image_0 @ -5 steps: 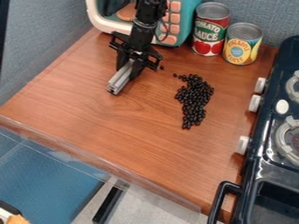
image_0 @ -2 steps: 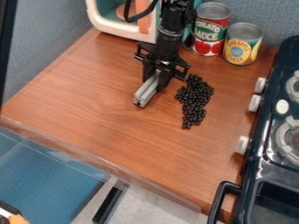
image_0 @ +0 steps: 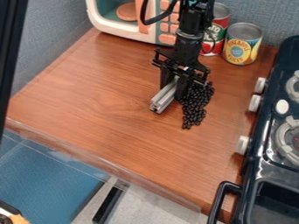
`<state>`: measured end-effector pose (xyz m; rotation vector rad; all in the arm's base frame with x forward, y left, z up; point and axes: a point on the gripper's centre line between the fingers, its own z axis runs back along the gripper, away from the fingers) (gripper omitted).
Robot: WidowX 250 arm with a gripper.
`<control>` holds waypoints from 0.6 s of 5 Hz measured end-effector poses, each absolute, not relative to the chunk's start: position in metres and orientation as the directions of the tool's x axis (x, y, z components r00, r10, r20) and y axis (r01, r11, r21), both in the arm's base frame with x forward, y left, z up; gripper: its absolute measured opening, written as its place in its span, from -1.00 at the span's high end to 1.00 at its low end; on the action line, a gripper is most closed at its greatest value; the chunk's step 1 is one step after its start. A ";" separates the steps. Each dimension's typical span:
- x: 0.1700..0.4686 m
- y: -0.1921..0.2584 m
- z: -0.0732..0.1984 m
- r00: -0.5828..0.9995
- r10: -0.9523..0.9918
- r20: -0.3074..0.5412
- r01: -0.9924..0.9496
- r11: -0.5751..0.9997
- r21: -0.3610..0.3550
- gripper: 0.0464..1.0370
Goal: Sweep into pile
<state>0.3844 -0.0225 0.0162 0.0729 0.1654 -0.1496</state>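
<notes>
And there's the heap of black beans (image_0: pixel 195 107), right beside the fingers on their stove side! The gripper (image_0: pixel 174 87) has its fingers clamped on a grey metal bar (image_0: pixel 164 99), its end jutting out in front of them. Behind the fingers, two cans and a toy microwave (image_0: pixel 111 27); well to their side, the stove (image_0: pixel 252 168).
</notes>
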 end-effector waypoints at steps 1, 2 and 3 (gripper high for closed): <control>0.377 -0.005 0.034 0.989 -0.087 -0.123 0.094 0.994 0.051 0.33; 0.364 0.024 0.062 0.998 0.011 -0.058 -0.008 0.999 0.050 0.33; 0.353 0.046 0.067 0.982 0.179 -0.067 -0.177 0.984 0.033 0.33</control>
